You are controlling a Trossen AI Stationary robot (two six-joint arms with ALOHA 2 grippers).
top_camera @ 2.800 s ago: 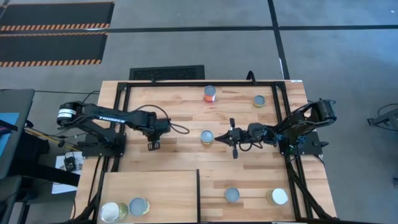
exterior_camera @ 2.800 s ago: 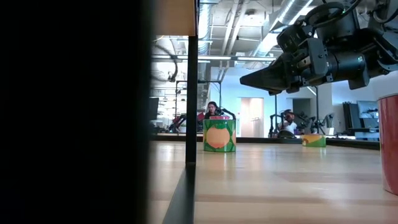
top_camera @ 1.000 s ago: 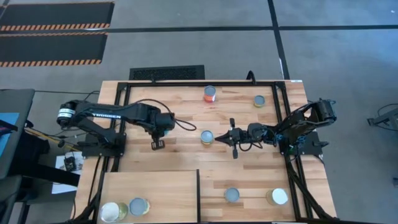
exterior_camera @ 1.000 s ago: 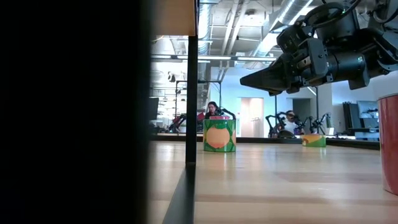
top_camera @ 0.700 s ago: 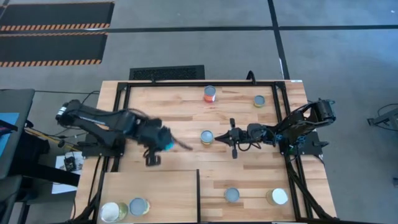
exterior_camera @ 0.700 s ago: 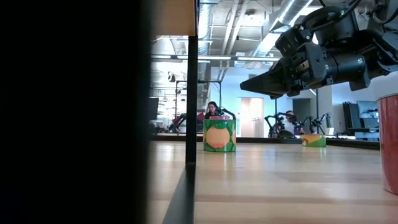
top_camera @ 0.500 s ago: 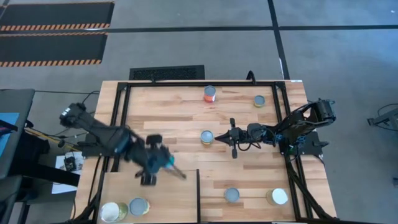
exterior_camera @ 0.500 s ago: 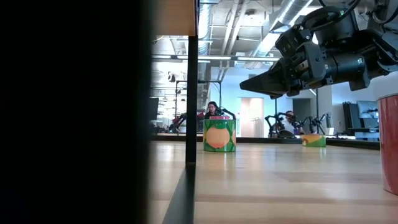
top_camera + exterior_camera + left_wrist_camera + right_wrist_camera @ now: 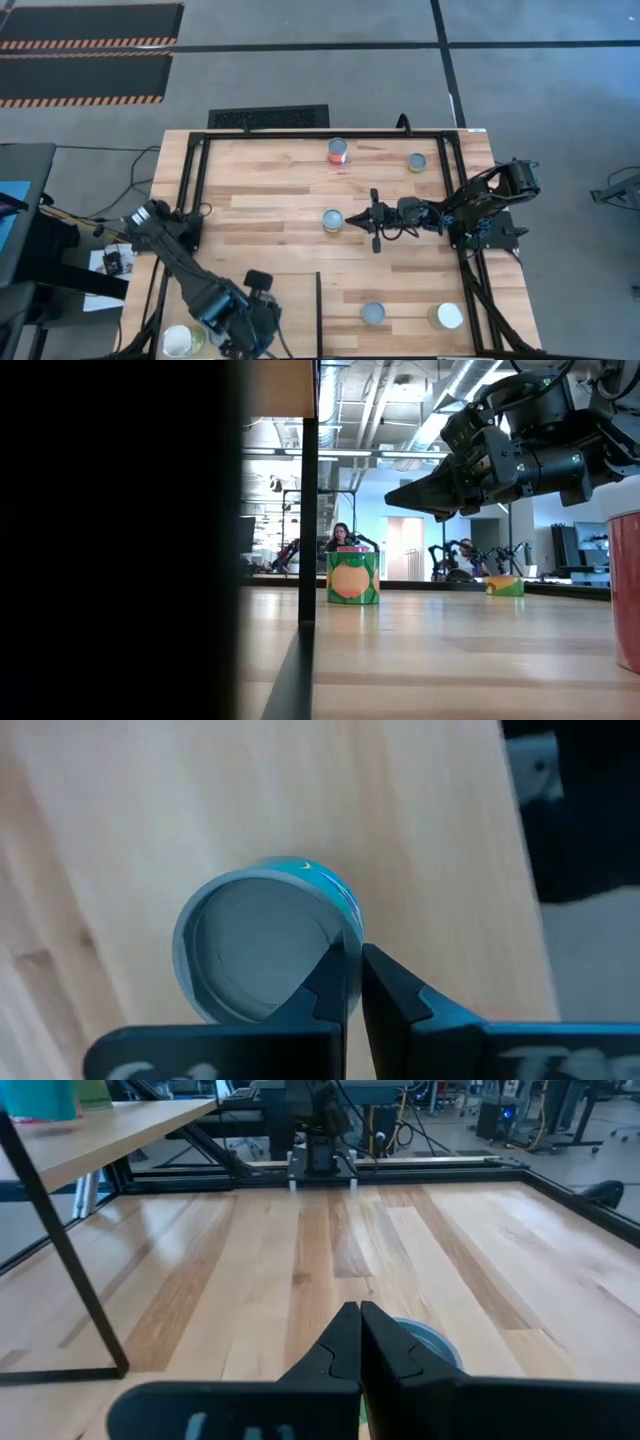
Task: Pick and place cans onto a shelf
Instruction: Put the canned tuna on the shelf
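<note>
My left gripper [image 9: 240,330] is shut above the pale shelf [image 9: 290,300] at the near left. Its fingertips [image 9: 352,988] pinch the rim of a grey-topped can with a blue label [image 9: 265,950]. A white-topped can [image 9: 178,340] stands on the shelf. My right gripper [image 9: 372,222] is shut and held above the table's middle [image 9: 395,490], pointing left at a green-and-orange can [image 9: 333,220]. Other cans stand upright on the table: a red-orange one [image 9: 337,150], one at the far right [image 9: 416,161], a grey-topped one [image 9: 373,313] and a white-topped one [image 9: 449,316]. My left gripper holds the can from above, its shut fingers pointing down over the rim [image 9: 350,935] on one side of the lid. The can is held over the shelf.
A thin dark divider [image 9: 319,310] stands at the shelf's right edge. A black frame [image 9: 200,160] runs round the tabletop. The shelf's near side fills the left of the low view. Bare planks lie between the cans.
My left arm has swung fast from the table's middle left toward the near edge, over the shelf, and its gripper has carried the blue-labelled can there, hiding it in the high view. Its fingers have closed.
</note>
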